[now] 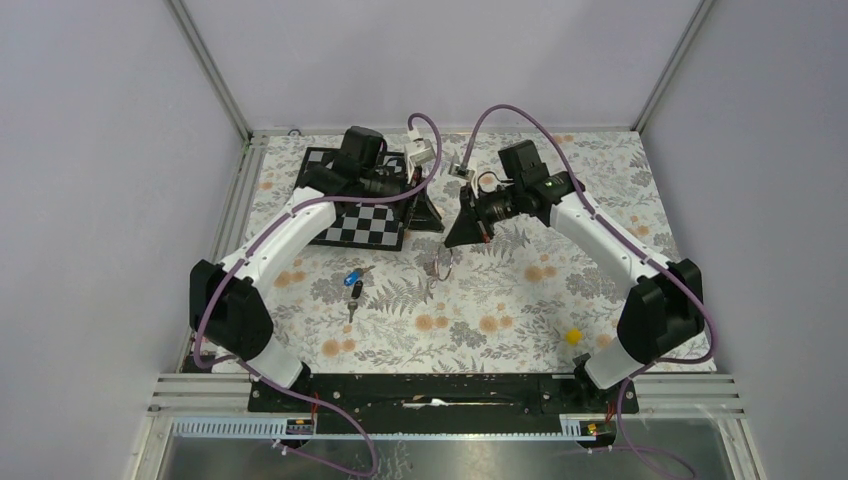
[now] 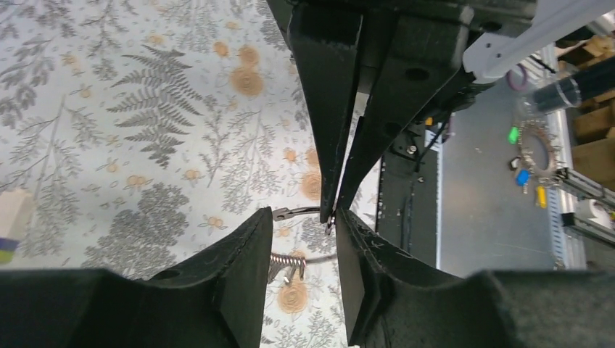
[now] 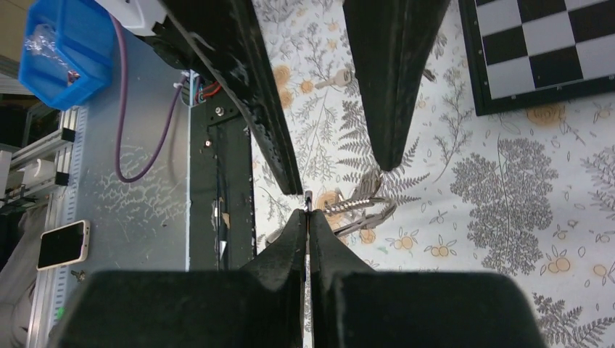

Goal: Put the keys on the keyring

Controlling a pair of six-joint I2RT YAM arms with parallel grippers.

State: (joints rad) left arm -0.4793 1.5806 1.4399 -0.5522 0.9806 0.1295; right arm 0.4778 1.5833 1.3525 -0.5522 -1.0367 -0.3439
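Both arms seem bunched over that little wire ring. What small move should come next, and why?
Probably the left gripper should close its open fingers on the keyring. The right gripper pinches its wire, while the left fingers sit either side without gripping. Two keys lie apart on the table, not yet threaded; others already hang on the ring.

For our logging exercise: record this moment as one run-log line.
right gripper shut on keyring | left gripper open around keyring | blue-headed key and black-headed key loose on table | other keys already on keyring
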